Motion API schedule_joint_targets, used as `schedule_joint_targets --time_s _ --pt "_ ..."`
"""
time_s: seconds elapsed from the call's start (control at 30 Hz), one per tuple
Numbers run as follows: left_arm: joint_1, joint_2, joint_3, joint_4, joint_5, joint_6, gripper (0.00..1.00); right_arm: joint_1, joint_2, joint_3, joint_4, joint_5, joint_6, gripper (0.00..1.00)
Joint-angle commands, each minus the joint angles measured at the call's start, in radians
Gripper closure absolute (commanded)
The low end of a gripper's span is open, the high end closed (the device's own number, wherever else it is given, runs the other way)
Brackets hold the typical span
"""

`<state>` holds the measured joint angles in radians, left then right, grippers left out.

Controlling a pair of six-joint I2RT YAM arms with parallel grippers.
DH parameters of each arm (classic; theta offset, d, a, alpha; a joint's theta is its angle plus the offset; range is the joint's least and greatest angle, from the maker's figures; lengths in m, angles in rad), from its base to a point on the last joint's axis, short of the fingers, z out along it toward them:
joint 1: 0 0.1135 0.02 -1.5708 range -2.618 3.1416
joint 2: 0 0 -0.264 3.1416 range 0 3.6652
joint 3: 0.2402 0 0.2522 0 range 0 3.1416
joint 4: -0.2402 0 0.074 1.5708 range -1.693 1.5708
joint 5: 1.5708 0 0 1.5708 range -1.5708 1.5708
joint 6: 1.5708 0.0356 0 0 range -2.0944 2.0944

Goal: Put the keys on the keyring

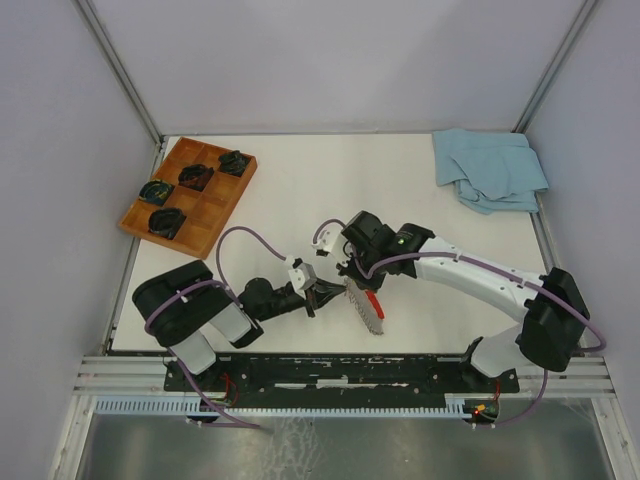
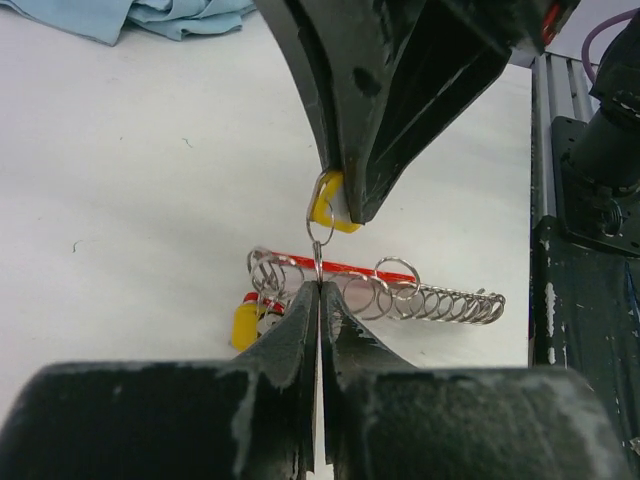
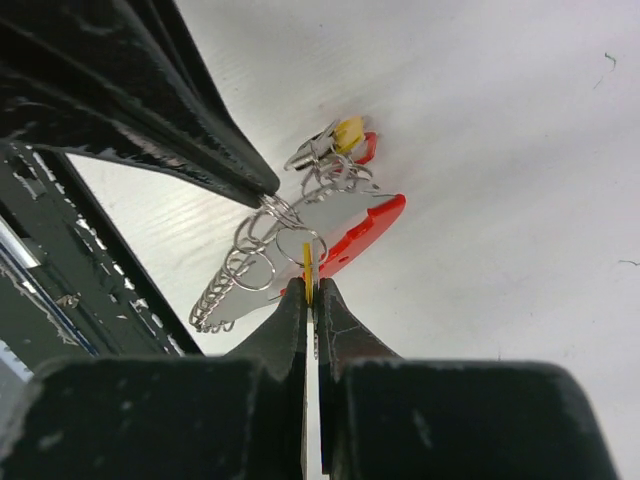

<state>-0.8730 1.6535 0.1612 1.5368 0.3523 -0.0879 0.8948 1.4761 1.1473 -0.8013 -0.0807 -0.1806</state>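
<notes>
left gripper (image 2: 318, 292) pinching keyring (image 2: 440, 303), right gripper (image 3: 310, 292) clamping yellow key (image 2: 325, 207) touching it

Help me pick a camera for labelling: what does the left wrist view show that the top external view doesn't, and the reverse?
Only the left wrist view: the left gripper pinching the thin keyring, which meets the yellow-headed key held by the right gripper. Only the top external view: the wooden tray with black coiled items. Both: the blue cloth and red strap.
</notes>
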Motion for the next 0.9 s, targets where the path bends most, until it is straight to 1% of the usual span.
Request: schedule_joint_targets --time_s 0.0,0.17,0.3,0.4,0.5,0.6,0.77,0.87 --pt "-0.009 0.025 0.015 0.193 0.024 0.015 0.91 0.001 -0.07 0.025 0.038 -0.026 -0.004 0.99" --pt "-0.008 0.023 0.033 0.193 0.047 -0.014 0.73 0.017 -0.054 0.025 0.052 -0.026 0.01 0.99" --pt "-0.01 0.02 0.035 0.193 0.054 -0.027 0.64 0.02 -0.046 0.015 0.065 -0.022 0.015 1.0" --pt "-0.009 0.018 0.04 0.193 0.058 -0.035 0.61 0.023 -0.039 0.015 0.071 -0.022 0.018 0.99" --pt "-0.008 0.019 0.048 0.192 0.061 -0.041 0.59 0.024 -0.031 0.017 0.074 -0.022 0.018 0.99" --pt "-0.009 0.023 0.056 0.193 0.054 -0.034 0.59 0.028 -0.026 0.019 0.076 -0.026 0.017 0.99" --pt "-0.009 0.025 0.062 0.193 0.044 -0.021 0.62 0.03 -0.023 0.018 0.068 -0.029 0.006 0.99" --pt "-0.008 0.03 0.065 0.193 0.043 -0.021 0.65 0.032 -0.022 0.017 0.066 -0.028 0.005 1.0"
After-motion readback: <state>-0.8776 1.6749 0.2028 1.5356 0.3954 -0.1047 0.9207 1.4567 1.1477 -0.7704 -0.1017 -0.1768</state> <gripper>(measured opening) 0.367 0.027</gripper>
